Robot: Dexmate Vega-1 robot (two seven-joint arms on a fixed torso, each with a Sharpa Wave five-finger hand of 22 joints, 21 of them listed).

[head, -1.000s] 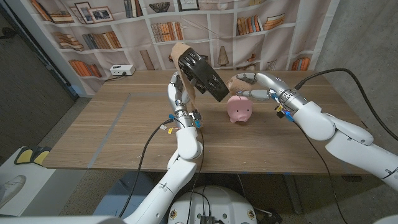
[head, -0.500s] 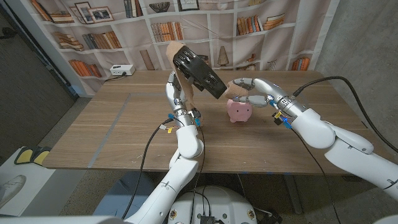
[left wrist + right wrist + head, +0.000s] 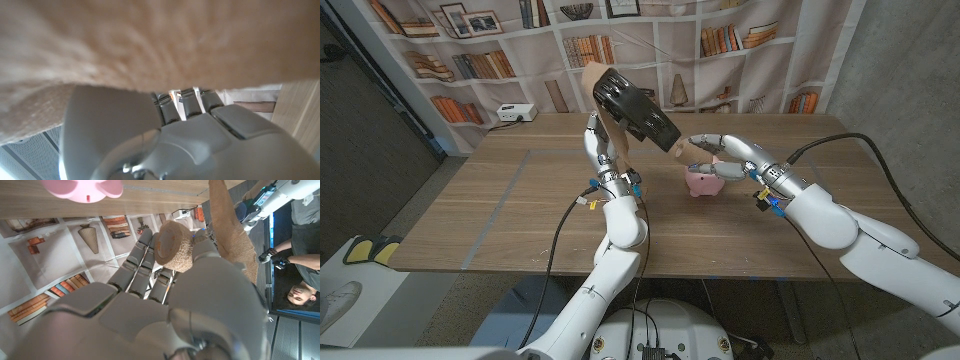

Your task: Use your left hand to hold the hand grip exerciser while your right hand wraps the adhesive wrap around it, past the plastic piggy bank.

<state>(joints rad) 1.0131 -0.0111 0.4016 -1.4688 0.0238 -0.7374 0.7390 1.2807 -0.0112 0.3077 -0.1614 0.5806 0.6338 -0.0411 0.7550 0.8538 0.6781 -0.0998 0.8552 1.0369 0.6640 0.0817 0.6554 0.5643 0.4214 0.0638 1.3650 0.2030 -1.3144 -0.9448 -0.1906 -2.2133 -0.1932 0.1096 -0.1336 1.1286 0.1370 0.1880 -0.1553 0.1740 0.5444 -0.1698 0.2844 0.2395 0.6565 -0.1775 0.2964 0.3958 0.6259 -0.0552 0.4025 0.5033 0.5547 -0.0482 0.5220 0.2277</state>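
My left hand (image 3: 603,140) holds the black hand grip exerciser (image 3: 638,112) up above the table, tilted, with tan adhesive wrap (image 3: 596,76) on its upper end. Close in the left wrist view, that wrap (image 3: 150,45) lies over my left hand (image 3: 180,145). My right hand (image 3: 725,152) hovers over the pink plastic piggy bank (image 3: 704,182) and pinches the tan wrap roll (image 3: 172,245) between thumb and fingers (image 3: 142,260). A tan strip (image 3: 230,230) runs off from the roll. The piggy bank (image 3: 82,187) stands on the table.
The wooden table (image 3: 500,210) has a white box (image 3: 515,112) at its far left edge. A bookshelf backdrop (image 3: 470,50) hangs behind. A person (image 3: 300,255) stands off to the side.
My right hand with the roll has moved in toward the exerciser, now over the piggy bank. My left hand has lifted the exerciser slightly up and to the left.
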